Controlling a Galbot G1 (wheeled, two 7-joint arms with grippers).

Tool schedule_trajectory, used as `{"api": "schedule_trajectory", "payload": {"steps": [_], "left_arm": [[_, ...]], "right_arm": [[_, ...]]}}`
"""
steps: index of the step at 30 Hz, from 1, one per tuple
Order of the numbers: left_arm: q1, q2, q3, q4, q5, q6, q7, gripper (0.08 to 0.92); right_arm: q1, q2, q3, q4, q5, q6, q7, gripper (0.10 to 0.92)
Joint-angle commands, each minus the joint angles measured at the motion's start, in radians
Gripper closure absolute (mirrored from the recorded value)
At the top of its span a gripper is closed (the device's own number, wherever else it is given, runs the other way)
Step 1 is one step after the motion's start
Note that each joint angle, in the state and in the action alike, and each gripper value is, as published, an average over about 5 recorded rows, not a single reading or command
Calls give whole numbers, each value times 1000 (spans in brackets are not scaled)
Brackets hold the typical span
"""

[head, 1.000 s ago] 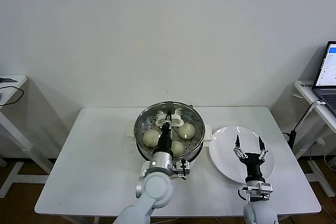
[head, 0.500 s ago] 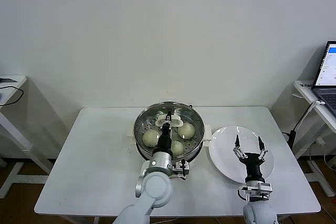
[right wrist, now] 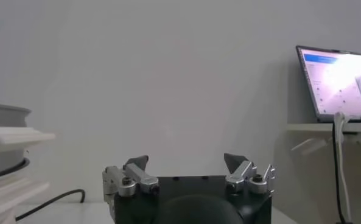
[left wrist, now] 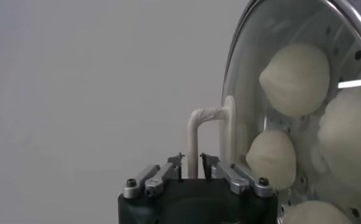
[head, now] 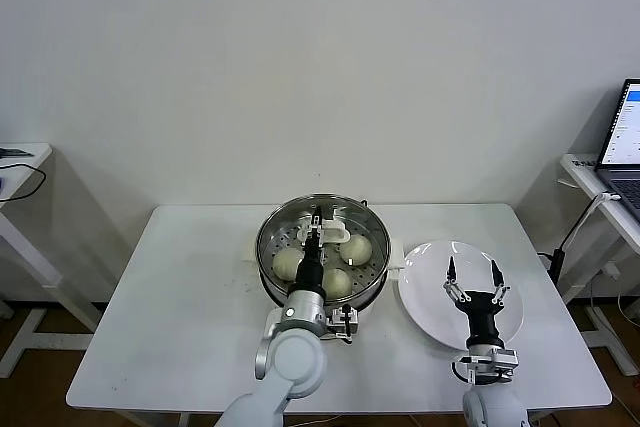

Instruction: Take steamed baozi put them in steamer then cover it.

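Observation:
The steamer (head: 377,269) stands at the table's middle with the clear glass cover (head: 283,238) on it. Baozi (head: 287,263) lie inside, seen through the glass, also in the left wrist view (left wrist: 294,70). My left gripper (head: 316,219) is over the cover's cream-white handle (head: 337,234). In the left wrist view its fingertips (left wrist: 180,159) stand narrowly apart either side of the handle's post (left wrist: 193,137), with a thin gap on each side. My right gripper (head: 473,269) hangs open and empty over the white plate (head: 430,292), as in its wrist view (right wrist: 186,161).
The empty white plate lies to the right of the steamer, close to its side handle (head: 394,252). A side table with a laptop (head: 625,137) stands at the far right. Another side table (head: 20,162) stands at the far left.
My left gripper's tips have shifted slightly farther over the cover's handle. The cover, the steamer and my right arm have not moved.

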Motion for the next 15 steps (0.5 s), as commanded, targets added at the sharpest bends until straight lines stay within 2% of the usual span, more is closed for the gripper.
{"api": "schedule_trajectory", "payload": {"steps": [1, 6, 13, 15], "left_arm": [[23, 12, 5, -53, 3, -1, 10, 503], [50, 31, 14, -113, -5, 0, 24, 365], [85, 63, 24, -192, -18, 1, 36, 292], [98, 80, 24, -218, -29, 2, 40, 245]], "right_arm": [[1, 1, -2, 2, -2, 0, 0, 203], [3, 3, -4, 3, -4, -1, 0, 203], [6, 4, -6, 13, -6, -4, 1, 203], [6, 3, -5, 15, -10, -6, 1, 203]]}}
